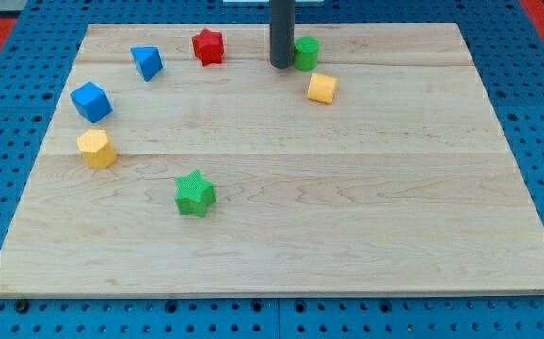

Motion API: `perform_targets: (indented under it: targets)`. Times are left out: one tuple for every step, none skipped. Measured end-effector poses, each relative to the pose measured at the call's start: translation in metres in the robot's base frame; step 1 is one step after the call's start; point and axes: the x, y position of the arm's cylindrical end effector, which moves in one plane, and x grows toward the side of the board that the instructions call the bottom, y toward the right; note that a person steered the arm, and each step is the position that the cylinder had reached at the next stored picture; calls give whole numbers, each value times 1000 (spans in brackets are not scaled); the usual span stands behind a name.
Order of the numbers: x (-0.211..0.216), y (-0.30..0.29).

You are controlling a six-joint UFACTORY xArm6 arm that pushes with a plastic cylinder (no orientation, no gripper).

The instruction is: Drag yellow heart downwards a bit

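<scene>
Wooden board (347, 207) open below yellow heart (322, 88); my tip (280, 64), graspless end effector, up-left.

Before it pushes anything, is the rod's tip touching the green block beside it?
Cannot tell. In the camera view my tip sits directly left of the green block, edges meeting with no visible gap, but overlap may hide one.

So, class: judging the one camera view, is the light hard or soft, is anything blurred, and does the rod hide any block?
Camera view: light is soft and even, with only faint short shadows under blocks such as the green star; no glare on the wooden board; everything looks sharp; my tip sits just left of the green cylinder, partly covering its left edge; the yellow heart is fully visible.
</scene>
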Motion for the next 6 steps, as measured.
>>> perform_targets:
  targets:
    - [-2, -15]
    - [-3, -19]
    - [22, -1]
    - [29, 37]
    - [67, 38]
    - [93, 46]
